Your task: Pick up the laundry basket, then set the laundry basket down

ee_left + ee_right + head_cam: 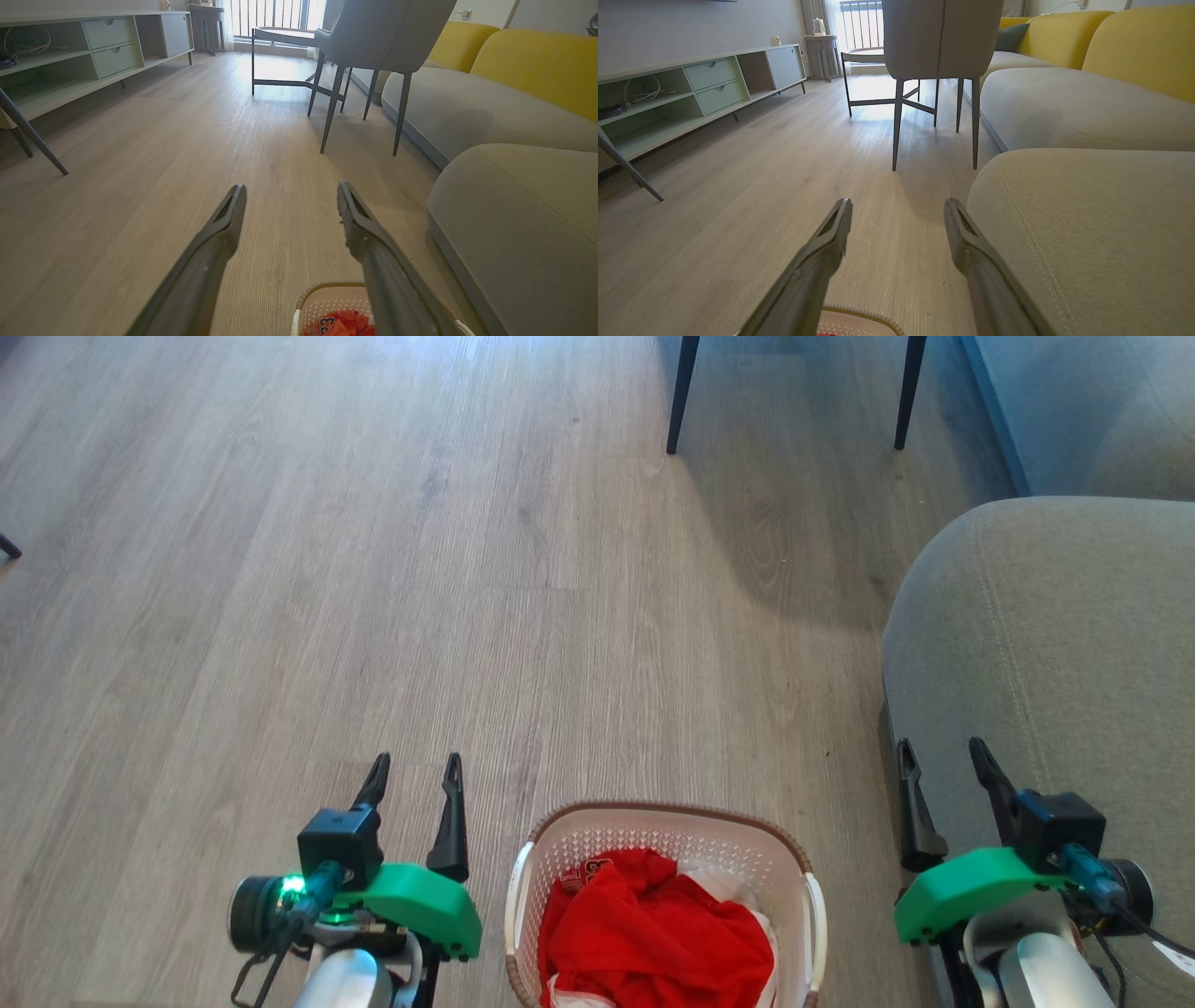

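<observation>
Two wide-open, empty grippers are shown, left gripper (416, 763) and right gripper (939, 747), with the laundry basket (597, 849) between them on the floor (373, 569). Both side handles (818, 924) should be grasped evenly so it is lifted level.

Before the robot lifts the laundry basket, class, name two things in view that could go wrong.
1. The left gripper and right gripper stand open either side of the laundry basket, touching nothing; if only one catches its white side handle, the basket may tilt and spill the red clothes.
2. The right gripper appears to hang over the grey sofa cushion; lowering it could snag there.
</observation>
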You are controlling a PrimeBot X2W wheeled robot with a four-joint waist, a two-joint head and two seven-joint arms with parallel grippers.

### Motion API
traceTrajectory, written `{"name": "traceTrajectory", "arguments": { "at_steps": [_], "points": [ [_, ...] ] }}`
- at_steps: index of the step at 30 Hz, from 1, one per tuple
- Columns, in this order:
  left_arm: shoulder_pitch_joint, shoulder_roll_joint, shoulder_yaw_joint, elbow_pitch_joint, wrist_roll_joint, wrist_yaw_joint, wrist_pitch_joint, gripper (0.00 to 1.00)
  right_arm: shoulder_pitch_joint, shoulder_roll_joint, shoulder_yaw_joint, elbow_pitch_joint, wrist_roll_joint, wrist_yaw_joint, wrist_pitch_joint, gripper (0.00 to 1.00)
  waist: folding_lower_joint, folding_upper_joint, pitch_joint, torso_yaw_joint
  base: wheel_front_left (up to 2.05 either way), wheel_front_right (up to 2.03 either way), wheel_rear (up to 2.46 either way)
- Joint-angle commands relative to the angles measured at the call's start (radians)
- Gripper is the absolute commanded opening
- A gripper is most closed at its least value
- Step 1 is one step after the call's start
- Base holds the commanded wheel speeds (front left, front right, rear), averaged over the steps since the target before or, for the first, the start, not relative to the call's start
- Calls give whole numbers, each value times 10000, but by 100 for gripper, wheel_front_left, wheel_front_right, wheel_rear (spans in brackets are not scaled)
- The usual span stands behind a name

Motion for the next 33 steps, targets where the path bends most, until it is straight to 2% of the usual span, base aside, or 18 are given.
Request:
{"name": "traceTrajectory", "arguments": {
  "at_steps": [1,24,33],
  "points": [
    [-386,-43,370,-295,71,-39,-95,100,-397,-57,272,-310,-53,71,-132,100,0,0,-13,-20,0,0,0],
    [-363,-43,326,-200,-494,-112,-95,100,-420,-57,309,-207,-348,71,-132,100,0,0,123,-86,0,0,0],
    [-506,-43,228,22,-792,-125,-95,100,-599,-57,433,106,-505,71,-132,100,0,0,892,-212,0,0,0]
  ]
}}
